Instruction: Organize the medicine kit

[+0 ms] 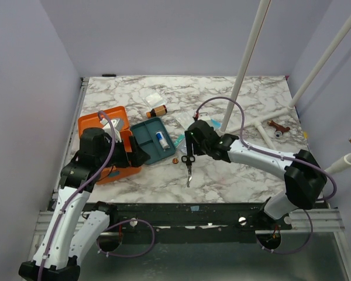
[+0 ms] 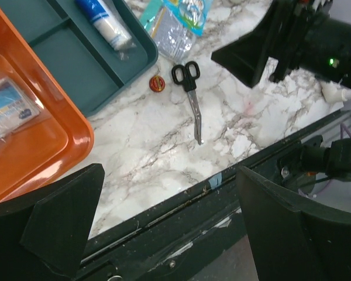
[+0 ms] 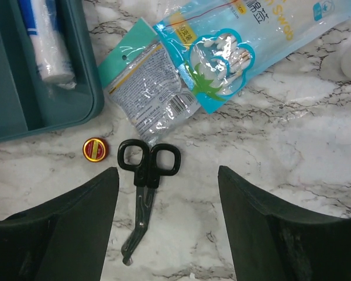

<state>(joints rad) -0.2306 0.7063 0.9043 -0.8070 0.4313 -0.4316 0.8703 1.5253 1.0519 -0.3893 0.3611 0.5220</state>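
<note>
The orange medicine kit point(image 1: 99, 124) lies open at the left, partly hidden by my left arm; a flat packet point(image 2: 9, 111) rests inside it. Beside it lies the dark teal tray point(image 1: 146, 136) holding a white roll point(image 3: 47, 50). Black scissors point(image 3: 146, 170) lie shut on the marble, with a small red and gold tin point(image 3: 95, 148) to their left. My right gripper point(image 3: 167, 172) hangs open just above the scissors, whose handles sit nearer its left finger. My left gripper point(image 2: 169, 170) is wide open and empty, over the table's near edge by the kit.
A cotton-swab bag point(image 3: 234, 47) and a foil packet point(image 3: 155, 93) lie behind the scissors. A brown bottle point(image 1: 157, 110) and white sachets point(image 1: 154, 98) are further back. White poles point(image 1: 245, 64) and a reddish object point(image 1: 277, 127) stand at the right. A black rail point(image 1: 181, 213) edges the front.
</note>
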